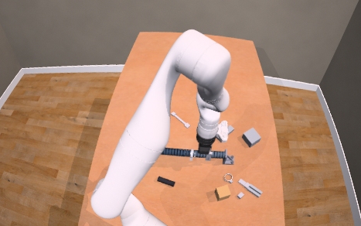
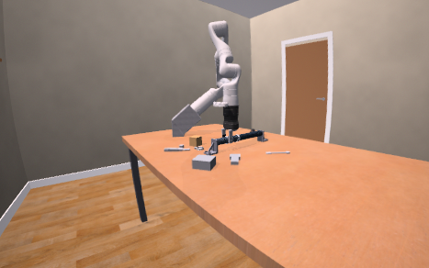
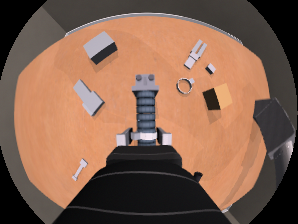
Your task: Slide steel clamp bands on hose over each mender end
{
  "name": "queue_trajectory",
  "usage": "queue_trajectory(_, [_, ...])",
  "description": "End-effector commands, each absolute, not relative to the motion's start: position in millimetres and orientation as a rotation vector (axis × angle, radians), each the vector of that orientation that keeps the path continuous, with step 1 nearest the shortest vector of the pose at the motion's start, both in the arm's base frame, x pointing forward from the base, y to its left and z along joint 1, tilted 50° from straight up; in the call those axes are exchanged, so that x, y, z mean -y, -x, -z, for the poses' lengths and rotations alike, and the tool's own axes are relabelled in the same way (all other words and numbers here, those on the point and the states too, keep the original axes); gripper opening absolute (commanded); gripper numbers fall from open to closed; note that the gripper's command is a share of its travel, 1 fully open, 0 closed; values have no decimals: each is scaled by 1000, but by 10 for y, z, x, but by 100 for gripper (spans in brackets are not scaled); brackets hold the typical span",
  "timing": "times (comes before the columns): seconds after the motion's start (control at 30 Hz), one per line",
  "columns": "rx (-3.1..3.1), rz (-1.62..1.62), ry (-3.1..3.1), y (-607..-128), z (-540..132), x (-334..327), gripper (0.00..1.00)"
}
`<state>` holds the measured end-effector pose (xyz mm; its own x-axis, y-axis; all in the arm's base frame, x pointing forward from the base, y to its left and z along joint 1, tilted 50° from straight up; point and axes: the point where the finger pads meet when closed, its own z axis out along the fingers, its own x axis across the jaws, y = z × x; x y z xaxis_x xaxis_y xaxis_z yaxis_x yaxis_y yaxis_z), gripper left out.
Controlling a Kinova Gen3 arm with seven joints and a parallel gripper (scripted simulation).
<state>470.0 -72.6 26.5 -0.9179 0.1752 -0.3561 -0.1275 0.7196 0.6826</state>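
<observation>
A dark ribbed hose (image 1: 194, 152) lies across the table between small grey end brackets (image 1: 229, 159). Two steel clamp bands sit on it, one to the left (image 1: 192, 153) and one to the right (image 1: 209, 155). My gripper (image 1: 206, 152) reaches straight down onto the hose and is shut on the right clamp band, which also shows in the wrist view (image 3: 144, 137) at the edge of the gripper body. In that view the hose (image 3: 145, 111) runs ahead to its bracket (image 3: 145, 82). The fingertips show on either side of the band. The mender inside the hose cannot be seen.
Around the hose lie a grey block (image 1: 251, 136), a flat, stepped grey piece (image 1: 223, 130), a small wrench (image 1: 180, 119), a black bar (image 1: 165, 181), a spare ring (image 1: 228, 178), a tan cube (image 1: 223, 192) and a grey slotted part (image 1: 250, 187).
</observation>
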Motion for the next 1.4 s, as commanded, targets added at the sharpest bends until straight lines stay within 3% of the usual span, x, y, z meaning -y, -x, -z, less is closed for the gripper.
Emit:
queue_trajectory(0.0, [-2529, -1038, -32, -4691, -321, 689, 75])
queue_trajectory(0.8, [-2529, -1038, -32, -4667, -445, 557, 75])
queue_trajectory(0.83, [-2529, -1038, -32, -4667, -445, 557, 100])
queue_trajectory(1.37, [-2529, -1038, -32, -4667, -445, 557, 100])
